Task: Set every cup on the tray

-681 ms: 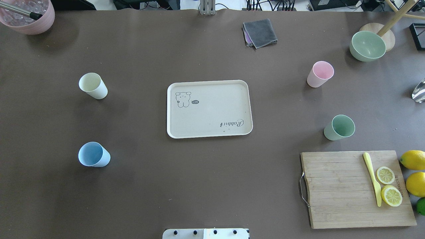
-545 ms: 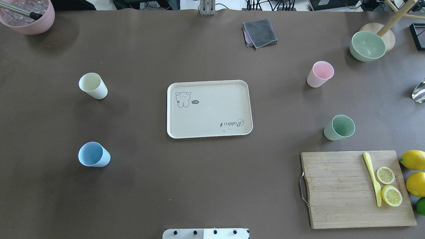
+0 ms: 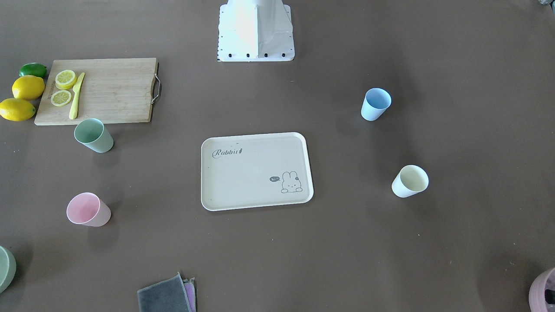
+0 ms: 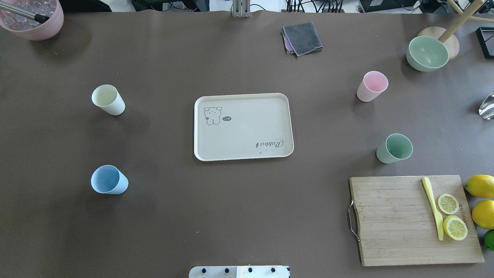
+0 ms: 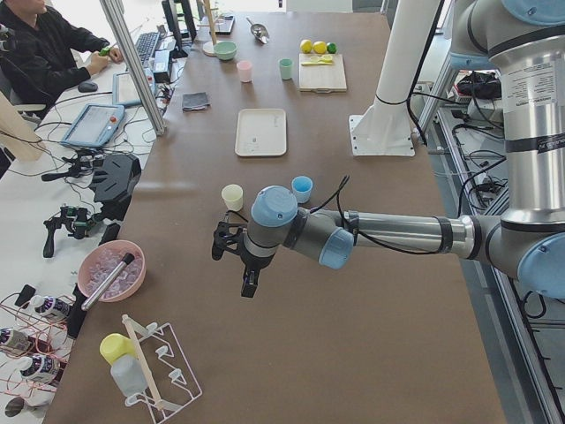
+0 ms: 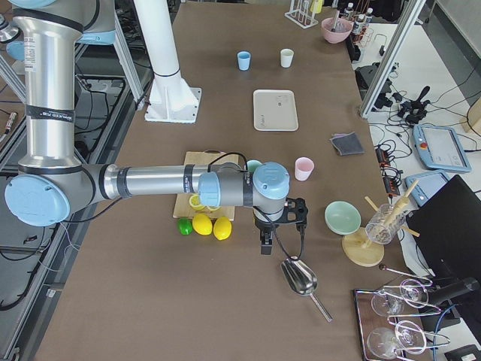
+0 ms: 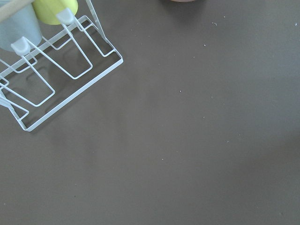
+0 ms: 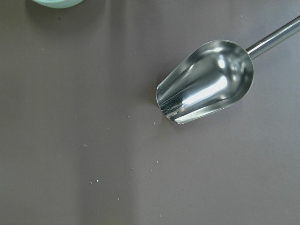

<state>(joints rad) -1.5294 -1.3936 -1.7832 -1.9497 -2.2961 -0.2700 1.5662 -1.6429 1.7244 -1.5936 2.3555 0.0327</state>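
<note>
- I see the cream rectangular tray with a bunny drawing and "Rabbit" lettering (image 4: 247,119) lying flat in the middle of the brown table (image 4: 231,216).
- All four cups stand upright on the table, each well apart from the tray.
- On the robot's left side are the cream-white tapered tumbler (image 4: 108,100) and, closer to the robot's base, the light blue tapered tumbler (image 4: 109,180).
- On the robot's right side are the pink tapered tumbler (image 4: 371,86) and the mint green tapered tumbler (image 4: 394,148).
- The mint one stands near the far edge of the bamboo cutting board with a metal handle (image 4: 389,220); the pink one is nearer the wide pale green bowl (image 4: 427,53).
- The left gripper (image 5: 233,265) hangs over bare table out past the left-hand cups. Its wrist camera shows a white wire rack (image 7: 56,70) below. Its jaws stand wide open.
- The right gripper (image 6: 282,229) hangs beyond the lemons, above a shiny steel scoop (image 8: 206,82) lying on the table. Its jaws are wide open too.
</note>
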